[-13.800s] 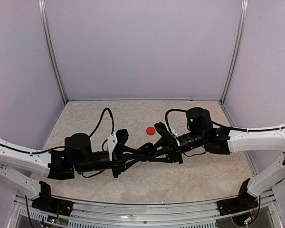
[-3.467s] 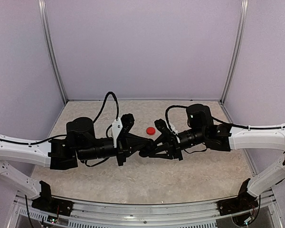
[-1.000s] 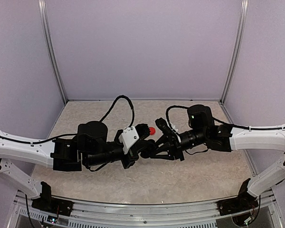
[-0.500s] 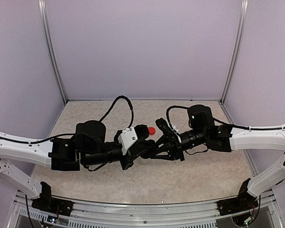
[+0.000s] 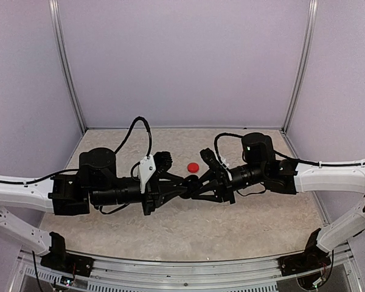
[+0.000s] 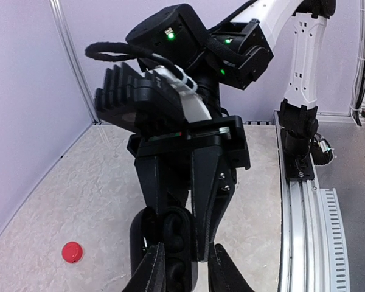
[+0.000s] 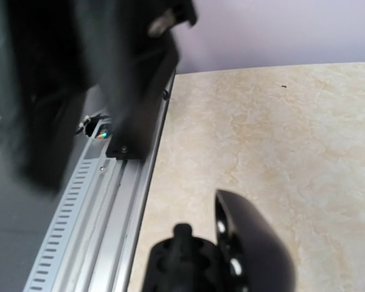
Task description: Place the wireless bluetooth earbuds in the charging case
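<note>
Over the marbled table [image 5: 243, 234], the right gripper [image 5: 199, 184] was clamped tight on the open black charging case [image 6: 170, 240]. The left gripper [image 6: 185, 274] met it from the left, fingers slightly parted either side of the case and holding nothing visible. Whether any buds sat inside could not be told. A small red piece [image 5: 193, 166], seemingly a round disc, lay loose just beyond.

Red disc [image 5: 193, 166] on a beige, marble-veined table [image 5: 243, 225]. Lilac walls [image 5: 182, 61]. 2 white arms [image 5: 328, 176] with black wrists. Glossy black case [image 7: 255, 249].
</note>
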`<state>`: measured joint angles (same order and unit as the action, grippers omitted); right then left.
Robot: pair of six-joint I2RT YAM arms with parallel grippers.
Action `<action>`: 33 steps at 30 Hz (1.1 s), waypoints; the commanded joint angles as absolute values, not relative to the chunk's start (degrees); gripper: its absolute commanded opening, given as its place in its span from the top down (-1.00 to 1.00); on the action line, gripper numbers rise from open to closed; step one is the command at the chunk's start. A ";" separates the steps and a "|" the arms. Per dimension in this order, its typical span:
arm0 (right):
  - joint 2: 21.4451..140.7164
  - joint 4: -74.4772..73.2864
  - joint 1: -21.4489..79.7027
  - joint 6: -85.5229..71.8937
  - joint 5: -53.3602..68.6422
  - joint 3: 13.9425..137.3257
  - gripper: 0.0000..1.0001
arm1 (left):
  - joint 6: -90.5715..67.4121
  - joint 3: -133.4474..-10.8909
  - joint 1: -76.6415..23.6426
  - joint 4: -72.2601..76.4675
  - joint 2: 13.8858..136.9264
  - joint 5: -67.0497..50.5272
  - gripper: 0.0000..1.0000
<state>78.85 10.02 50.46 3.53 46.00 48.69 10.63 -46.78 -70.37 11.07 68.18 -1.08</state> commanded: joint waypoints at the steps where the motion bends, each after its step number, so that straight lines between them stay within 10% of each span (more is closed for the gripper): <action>1: 77.60 11.82 50.17 4.31 45.63 48.08 1.00 | 7.51 -45.79 -67.85 12.67 65.54 -5.88 0.48; 33: 79.28 7.84 52.69 6.81 43.95 50.51 1.00 | 9.31 -50.87 -67.64 8.20 72.96 -3.99 0.76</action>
